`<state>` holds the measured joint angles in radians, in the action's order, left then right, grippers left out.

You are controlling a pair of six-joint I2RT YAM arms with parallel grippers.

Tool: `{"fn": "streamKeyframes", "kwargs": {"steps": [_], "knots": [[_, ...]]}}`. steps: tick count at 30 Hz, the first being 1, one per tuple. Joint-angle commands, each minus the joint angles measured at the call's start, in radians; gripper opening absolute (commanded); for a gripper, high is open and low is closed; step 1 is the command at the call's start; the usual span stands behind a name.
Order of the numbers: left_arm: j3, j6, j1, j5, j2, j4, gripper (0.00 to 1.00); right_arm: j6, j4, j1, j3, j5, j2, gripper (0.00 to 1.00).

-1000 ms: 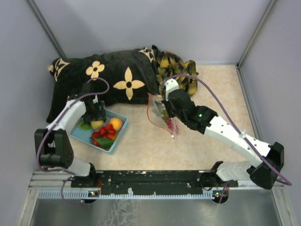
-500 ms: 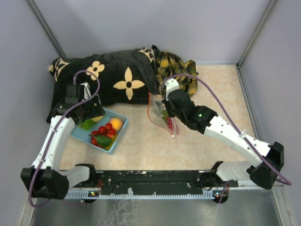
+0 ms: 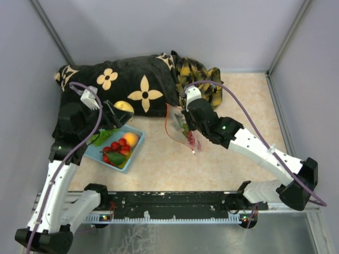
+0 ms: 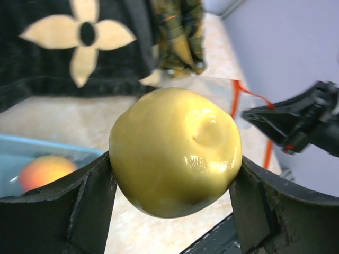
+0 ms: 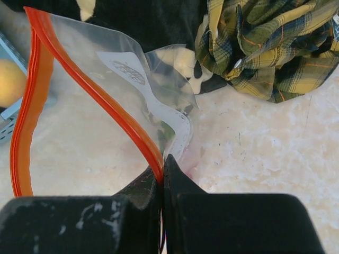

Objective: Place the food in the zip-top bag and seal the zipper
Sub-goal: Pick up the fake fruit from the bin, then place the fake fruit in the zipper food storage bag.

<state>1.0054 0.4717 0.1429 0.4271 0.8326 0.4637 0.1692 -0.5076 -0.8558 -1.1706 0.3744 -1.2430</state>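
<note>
While your left gripper (image 3: 114, 114) clamped the yellow fruit (image 4: 175, 153), lifted just beyond the basket (image 3: 132, 150), your right gripper (image 5: 161, 177) pinched the bag (image 5: 95, 132) by its zipper (image 5: 32, 106), mouth agape mid-table. You were mid-transfer; next, I judge, you needed to carry the fruit into that mouth.

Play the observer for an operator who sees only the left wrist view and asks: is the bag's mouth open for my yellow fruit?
Observer: Yes; in the right wrist view the red zipper bows into an open loop.
Operator: What holds the bag?
Observer: The right fingers, shut on its zipper edge.
Operator: What lies in the basket beside the orange fruit?
Observer: Red berries and green leaves, by the top view.
</note>
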Motion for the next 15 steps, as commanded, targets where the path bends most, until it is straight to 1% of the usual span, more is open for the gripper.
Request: {"fn": "streamKeyframes", "kwargs": {"steps": [1,5,8,15], "knots": [[-0.073,0.119,0.102,0.07,-0.033,-0.259,0.57,0.016,0.01,-0.009,-0.097,0.008,-0.016,0.0],[-0.129,0.148,0.255,0.004,-0.028,-0.412,0.56,0.018,-0.011,-0.014,-0.118,0.008,-0.033,0.0],[-0.183,0.166,0.347,-0.029,-0.009,-0.569,0.56,0.026,-0.012,-0.015,-0.122,0.002,-0.04,0.0],[-0.213,0.127,0.506,-0.117,0.061,-0.745,0.56,0.035,-0.027,-0.023,-0.139,-0.001,-0.054,0.0]]}}
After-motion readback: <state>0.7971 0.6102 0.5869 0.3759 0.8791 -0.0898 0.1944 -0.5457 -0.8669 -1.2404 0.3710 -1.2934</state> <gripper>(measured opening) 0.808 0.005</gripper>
